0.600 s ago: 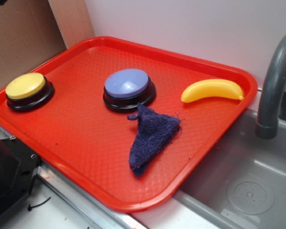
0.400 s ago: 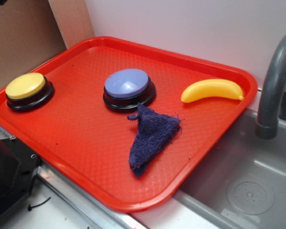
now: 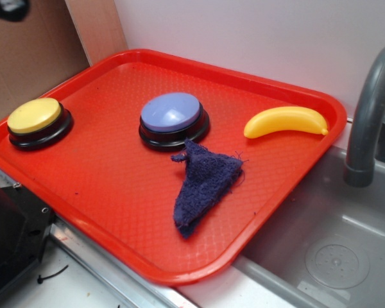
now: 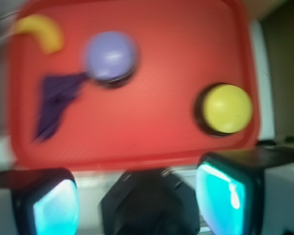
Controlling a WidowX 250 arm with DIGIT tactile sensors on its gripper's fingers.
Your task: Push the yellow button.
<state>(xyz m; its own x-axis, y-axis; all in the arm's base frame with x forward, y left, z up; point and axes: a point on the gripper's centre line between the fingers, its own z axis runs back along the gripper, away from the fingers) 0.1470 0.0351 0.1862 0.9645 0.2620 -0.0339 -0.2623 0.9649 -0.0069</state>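
Note:
The yellow button [image 3: 34,115] sits on its black base at the left end of the red tray [image 3: 115,212]. It also shows in the blurred wrist view [image 4: 228,108], at the right. My gripper [image 4: 139,205] is open and empty, high above the tray's near edge, its cyan pads [image 4: 224,198] wide apart. In the exterior view only a dark part of the gripper [image 3: 8,8] shows at the top left corner, well above the button.
A lavender-blue button [image 3: 172,114] stands mid-tray, a dark blue cloth [image 3: 204,186] in front of it, and a yellow plastic banana [image 3: 285,120] at the right. A grey sink [image 3: 333,250] with a faucet [image 3: 371,109] lies to the right. A black block [image 3: 13,237] sits below the tray's left edge.
The dark part of my gripper has come further into the exterior view at the top left corner. Nothing on the tray has moved.

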